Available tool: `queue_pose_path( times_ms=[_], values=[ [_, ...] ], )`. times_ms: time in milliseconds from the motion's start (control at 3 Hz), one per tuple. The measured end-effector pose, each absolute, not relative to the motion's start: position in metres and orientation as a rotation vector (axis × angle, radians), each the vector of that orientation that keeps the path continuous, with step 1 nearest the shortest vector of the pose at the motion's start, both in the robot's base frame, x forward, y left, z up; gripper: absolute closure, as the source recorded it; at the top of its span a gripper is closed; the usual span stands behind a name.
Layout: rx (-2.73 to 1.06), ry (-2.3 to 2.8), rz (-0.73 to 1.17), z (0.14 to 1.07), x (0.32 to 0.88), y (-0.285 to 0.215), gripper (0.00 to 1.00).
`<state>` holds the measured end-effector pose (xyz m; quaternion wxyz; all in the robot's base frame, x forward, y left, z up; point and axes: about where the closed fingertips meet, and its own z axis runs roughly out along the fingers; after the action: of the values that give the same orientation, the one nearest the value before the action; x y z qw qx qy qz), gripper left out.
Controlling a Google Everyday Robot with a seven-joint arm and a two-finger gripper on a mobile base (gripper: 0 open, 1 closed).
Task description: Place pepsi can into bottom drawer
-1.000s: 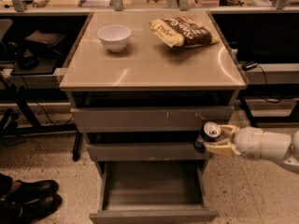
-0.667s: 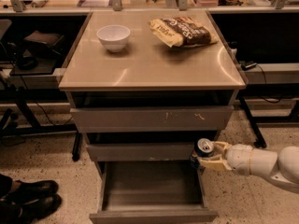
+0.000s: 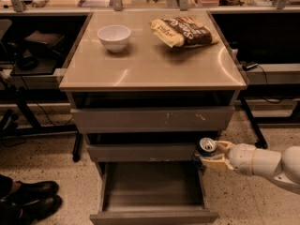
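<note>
Holds the pepsi can (image 3: 206, 147) upright, silver top up, with the fingers (image 3: 213, 163) of the gripper (image 3: 209, 156) clamped on its sides. Reaches in low from the right, with the gripper just off the right front corner of the cabinet, level with the front of the narrow middle drawer (image 3: 140, 152). Carries the can in the air, above and just right of the bottom drawer (image 3: 150, 185), not yet inside it.

Probably held upright so as to land on its base and not roll. Probably brought in from the side because the pulled-out drawer takes up the floor straight in front of the cabinet.

Finds the bottom drawer pulled well out, with a flat, bare interior and nothing inside to dodge. Must get over the drawer's right wall, just below and left of the can, and stay forward of the middle drawer's front, which overhangs the back of the opening. Likely calls for a short shift left, then a descent.

Leaves untouched the scratched top drawer front (image 3: 150, 120) and, up on the tabletop (image 3: 154, 67), a white bowl (image 3: 114, 36) at the left and a chip bag (image 3: 183, 31) at the right rear, both well apart from the gripper. Shows dark shoes (image 3: 29, 198) on the floor at lower left, well apart from the drawer.
</note>
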<state>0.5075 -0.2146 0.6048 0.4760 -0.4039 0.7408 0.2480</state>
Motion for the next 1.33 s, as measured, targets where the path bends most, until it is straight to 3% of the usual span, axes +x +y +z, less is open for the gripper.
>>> queue_pose_path(
  times_ms=[1000, 1333],
  values=[
    [-0.813, 1.908, 0.557, 0.405, 0.525, -0.216, 1.00],
    [-0.769, 1.925, 0.634, 0.368, 0.510, -0.196, 1.00]
  ],
)
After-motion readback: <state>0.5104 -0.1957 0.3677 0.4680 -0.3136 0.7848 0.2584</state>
